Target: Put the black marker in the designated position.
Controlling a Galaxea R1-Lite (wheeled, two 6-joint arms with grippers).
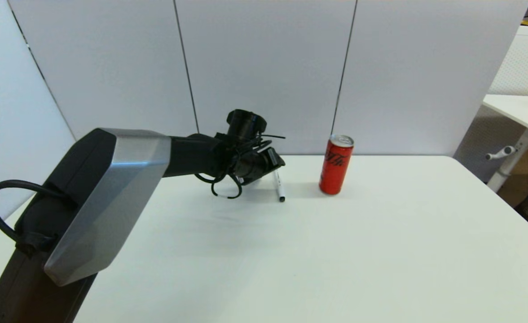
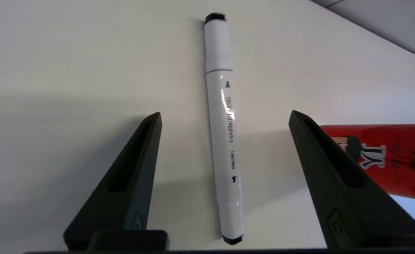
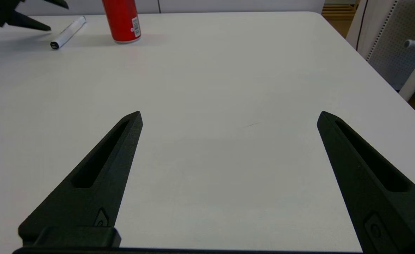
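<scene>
While the black marker (image 2: 225, 134) lies flat beside the red can (image 1: 336, 165), the left gripper (image 2: 225, 118) is held wide open above it, nothing gripped.

My left arm reaches toward twelve o'clock, its left gripper (image 2: 225, 118) spread wide, pointing down. My right gripper (image 3: 228, 118) hangs low, fingers equally wide apart.

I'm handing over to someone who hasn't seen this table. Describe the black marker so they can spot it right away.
On the white table, find the red can standing near the far edge. The black marker lies flat on the tabletop just to the can's left, apart from it, under the open left end effector. Unlike the upright can, it is a slim white barrel with small black tips and fine black print.
</scene>
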